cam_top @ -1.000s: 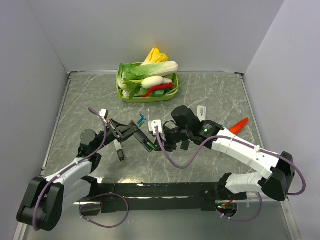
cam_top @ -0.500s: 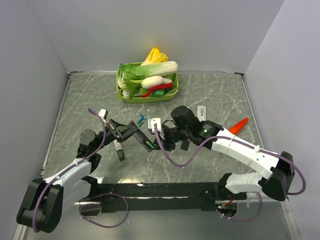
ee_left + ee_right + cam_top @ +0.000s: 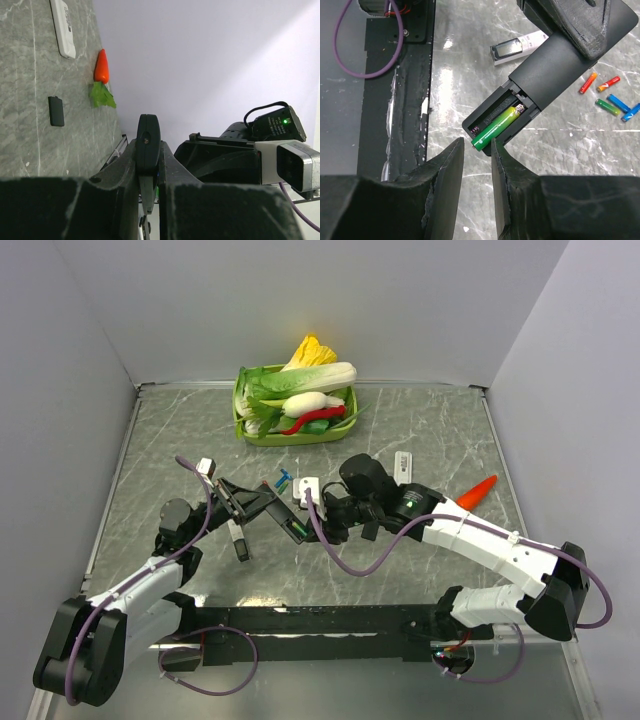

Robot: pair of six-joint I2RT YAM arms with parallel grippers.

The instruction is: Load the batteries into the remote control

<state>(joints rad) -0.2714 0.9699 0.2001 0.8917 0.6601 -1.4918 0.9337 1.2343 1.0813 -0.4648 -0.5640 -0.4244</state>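
Presently, the black remote is held clear of the table, clamped edge-on between the left fingers. Its open battery bay is turned toward the right arm, evidently so that the bay can be reached from that side. One green battery is lodged in the bay, with its far end toward the spring and its near end projecting past the bay's lip. It is judged not fully seated.

The right fingers are set apart, one on either side of that projecting end, and a sliver of gap is visible on each side (no contact can be confirmed). This stance is judged to suit a push to drive the cell home. The slot beside the green battery is seen to be unfilled.

The loose batteries, red, green and blue, are lying together on the table beyond the remote, well apart from the right fingers. A black cover, presumably the bay's lid, is noted flat on the table near a toy carrot and a white remote. A pale remote is seen on the table below the held one.

The task is assessed as under way: one cell is partly in, one more is required, and the lid is not yet fitted. A risk is recorded that the battery may spring out if pressed off-axis.
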